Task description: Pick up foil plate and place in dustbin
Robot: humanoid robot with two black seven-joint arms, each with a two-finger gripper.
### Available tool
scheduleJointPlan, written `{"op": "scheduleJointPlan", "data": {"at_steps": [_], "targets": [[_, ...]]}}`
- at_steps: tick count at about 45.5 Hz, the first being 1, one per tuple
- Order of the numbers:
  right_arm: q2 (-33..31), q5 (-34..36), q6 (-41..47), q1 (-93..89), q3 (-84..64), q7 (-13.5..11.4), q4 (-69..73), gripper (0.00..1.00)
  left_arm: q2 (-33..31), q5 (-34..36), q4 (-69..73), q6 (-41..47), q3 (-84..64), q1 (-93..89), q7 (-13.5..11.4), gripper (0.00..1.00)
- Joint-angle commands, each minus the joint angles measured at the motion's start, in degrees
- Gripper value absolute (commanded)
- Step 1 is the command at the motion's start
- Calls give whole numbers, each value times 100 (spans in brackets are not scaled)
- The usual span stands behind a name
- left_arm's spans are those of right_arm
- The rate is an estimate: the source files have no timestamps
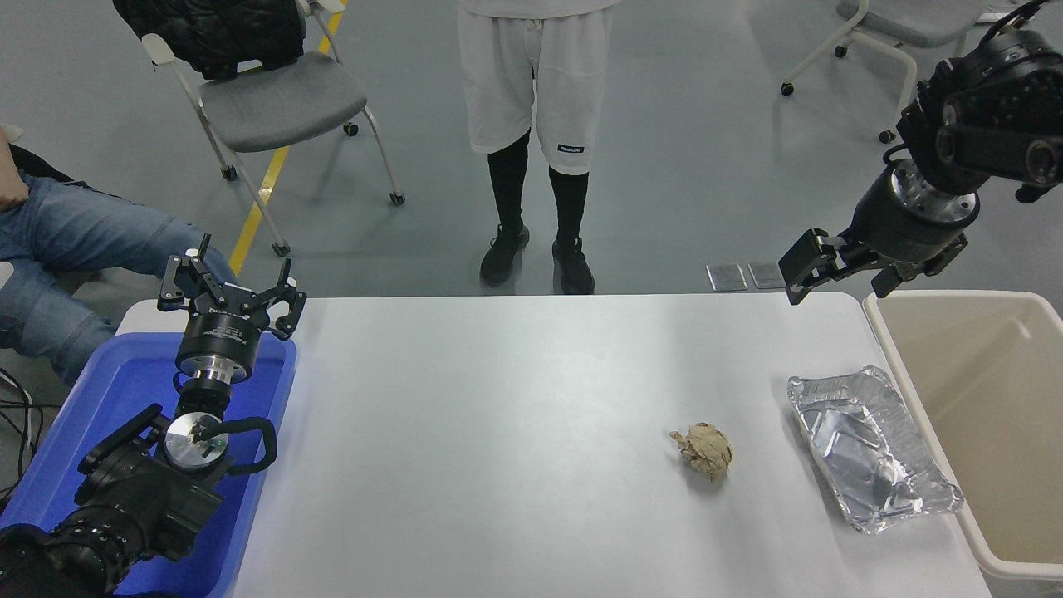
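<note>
My right gripper (839,272) hangs with its jaws spread and empty above the table's (515,415) far right corner; the foil plate (872,448) lies flat on the table well nearer to me and slightly right of it, untouched, its long axis running from far-left to near-right along the dustbin (988,399) rim just beside it; my left gripper (228,291), fingers splayed, sits parked over the blue tub (91,415), so I judge only 1 arm, the right, placed to reach.
</note>
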Motion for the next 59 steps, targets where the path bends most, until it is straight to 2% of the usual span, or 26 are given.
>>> {"op": "scheduleJointPlan", "data": {"at_steps": [1, 6, 15, 27, 38, 46, 54, 59], "targets": [[-275, 364, 0, -105, -131, 2, -14, 100, 0, -2, 0, -3, 0, 0, 1, 99], [-530, 206, 0, -377, 89, -33, -128, 100, 0, -2, 0, -3, 0, 0, 1, 99], [-539, -875, -395, -1247, 457, -33, -401, 100, 0, -2, 0, -3, 0, 0, -8, 99], [-565, -1402, -808, -2521, 1144, -24, -1385, 100, 0, -2, 0, -3, 0, 0, 1, 99], [-697, -1517, -1915, -3295, 1285, -15, -1868, 100, 0, -2, 0, -11, 0, 0, 1, 99], [-706, -1728, -2048, -4015, 1477, 2, -2211, 100, 0, -2, 0, -20, 0, 0, 1, 99], [-759, -2413, -2636, -4789, 1812, 20, -2607, 100, 0, -2, 0, -11, 0, 0, 1, 99], [-803, -2501, -3172, -5193, 2031, 20, -2791, 100, 0, -2, 0, -20, 0, 0, -8, 99]]}}
